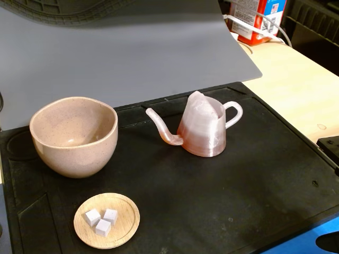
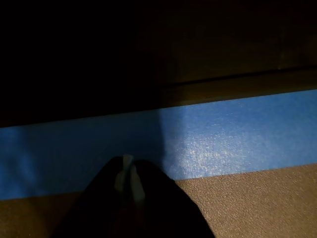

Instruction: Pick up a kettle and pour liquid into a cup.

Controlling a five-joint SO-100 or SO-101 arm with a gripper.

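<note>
The translucent pinkish-white kettle (image 1: 203, 128) stands upright on the black mat (image 1: 222, 190) in the fixed view. Its thin spout (image 1: 161, 127) points left toward the cup, and its loop handle (image 1: 233, 114) is on the right. Its lower part is itself reddish. The beige-pink speckled cup (image 1: 74, 135) stands to the left and looks empty inside. In the wrist view my gripper (image 2: 128, 171) is a dark shape at the bottom edge, fingertips together, holding nothing, above a blue strip (image 2: 223, 134). The kettle and cup are out of the wrist view.
A small wooden dish (image 1: 107, 220) with three white cubes lies in front of the cup. A grey sheet (image 1: 122, 53) lies behind the mat. A red and white box (image 1: 259, 18) stands on the wooden table at the back right. A dark shape (image 1: 329, 242) sits at the lower right corner.
</note>
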